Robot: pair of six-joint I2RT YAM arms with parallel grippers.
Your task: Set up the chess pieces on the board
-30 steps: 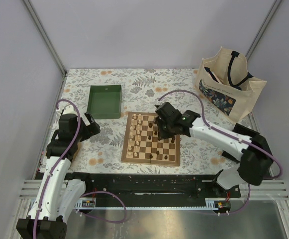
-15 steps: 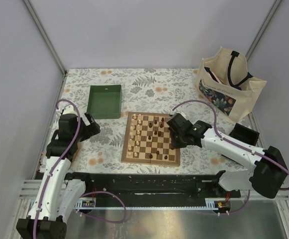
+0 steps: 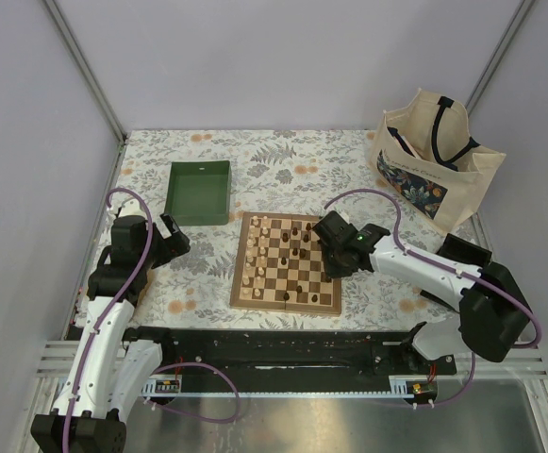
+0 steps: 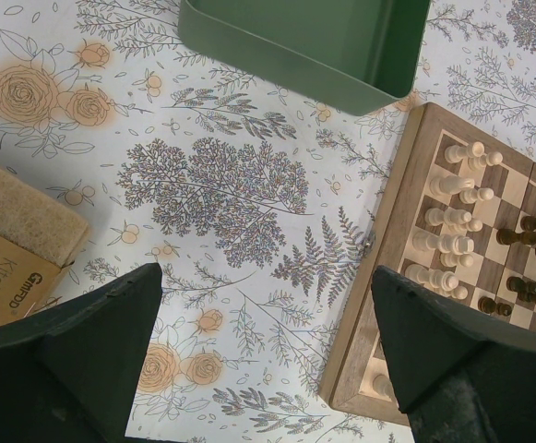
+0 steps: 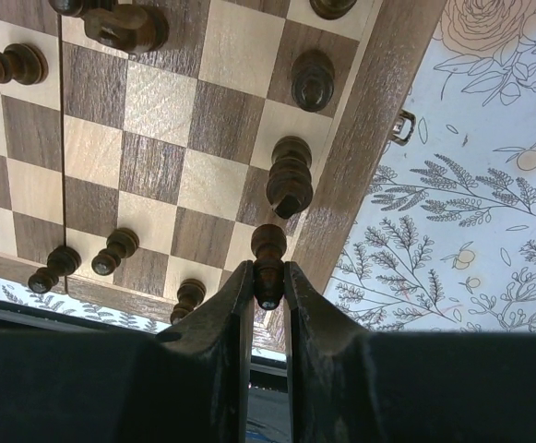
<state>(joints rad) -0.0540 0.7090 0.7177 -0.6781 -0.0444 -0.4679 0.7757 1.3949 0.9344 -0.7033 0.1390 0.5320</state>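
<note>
Right wrist view: we see the right gripper (image 5: 268,277) clamped on a dark chess piece (image 5: 268,247) at the board (image 5: 346,138)'s right edge. Our left gripper (image 4: 266,277) gapes wide, holding nothing, just left of the board. Farther back sit the green tray (image 3: 199,192) and a tote bag (image 3: 434,156) whose inside we can partly see.

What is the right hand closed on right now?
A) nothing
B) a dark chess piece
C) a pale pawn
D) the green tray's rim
B: the right wrist view shows the right hand pinching a dark chess piece at the edge of the board.
</note>
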